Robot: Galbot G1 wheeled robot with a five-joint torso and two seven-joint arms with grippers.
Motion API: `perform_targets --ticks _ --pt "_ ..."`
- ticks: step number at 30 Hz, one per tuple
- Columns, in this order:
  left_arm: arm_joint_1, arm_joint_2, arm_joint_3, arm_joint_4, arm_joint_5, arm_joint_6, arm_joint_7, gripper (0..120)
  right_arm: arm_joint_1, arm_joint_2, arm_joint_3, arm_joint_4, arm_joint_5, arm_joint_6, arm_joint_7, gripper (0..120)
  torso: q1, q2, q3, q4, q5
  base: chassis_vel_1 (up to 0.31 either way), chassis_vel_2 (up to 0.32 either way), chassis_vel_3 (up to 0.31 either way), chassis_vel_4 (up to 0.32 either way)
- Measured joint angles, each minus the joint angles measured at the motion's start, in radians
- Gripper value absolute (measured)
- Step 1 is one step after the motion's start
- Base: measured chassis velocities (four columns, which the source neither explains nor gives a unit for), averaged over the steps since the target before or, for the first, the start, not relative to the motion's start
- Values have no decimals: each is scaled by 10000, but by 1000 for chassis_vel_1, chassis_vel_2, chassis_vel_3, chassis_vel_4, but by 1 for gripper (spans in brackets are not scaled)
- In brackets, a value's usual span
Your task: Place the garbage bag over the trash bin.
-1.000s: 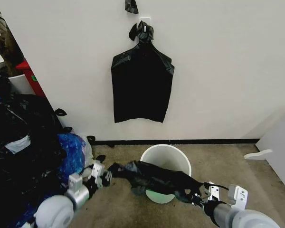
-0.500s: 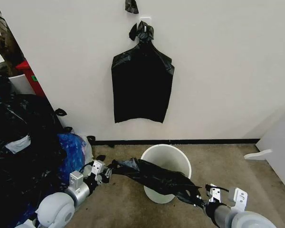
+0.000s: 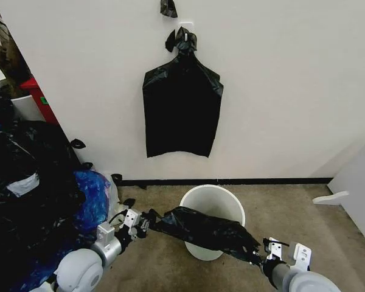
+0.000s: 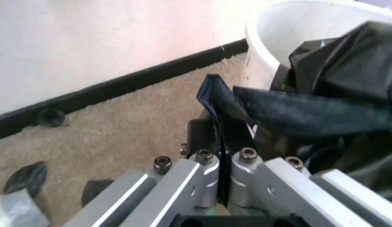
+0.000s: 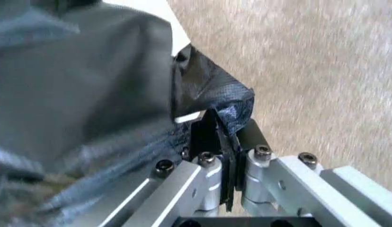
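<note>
Currently left gripper (image 3: 141, 224) low on the near left, clamped on one end of the garbage bag (image 3: 201, 229); film pinched between the closed fingers (image 4: 212, 182) in the left wrist view. Right gripper (image 3: 260, 255) near right, likewise pinching the other end (image 5: 212, 97). Bag stretched between the two, draped across the near rim of the trash bin (image 3: 222, 198), not pulled over it. Bin upright on carpet by the far wall, flat black bags (image 3: 181, 104) hung above, blue plastic bag (image 3: 92, 196) to the left
</note>
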Motion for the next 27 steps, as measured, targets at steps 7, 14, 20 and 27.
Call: perform_targets --ticks 7,14,20,27 --pt "-538 -122 672 351 -93 -11 -84 0 353 -83 83 -638 -911 283 -1053 0 0 0 0 0 -2 0 0 0 0" --pt "-721 -176 846 677 -152 -128 -82 0 656 -82 89 -1231 -1677 670 -2173 0 0 0 0 1 -1 0 0 0 0" --pt "-778 -254 819 783 -197 -159 -84 0 675 -24 -37 -1412 -2093 753 -2672 0 0 0 0 1 -2 0 0 0 0" --pt "-902 -320 773 1064 -224 -299 -82 0 800 21 6 -1645 -2624 1065 -3269 0 0 0 -1 1 -2 0 0 0 0"
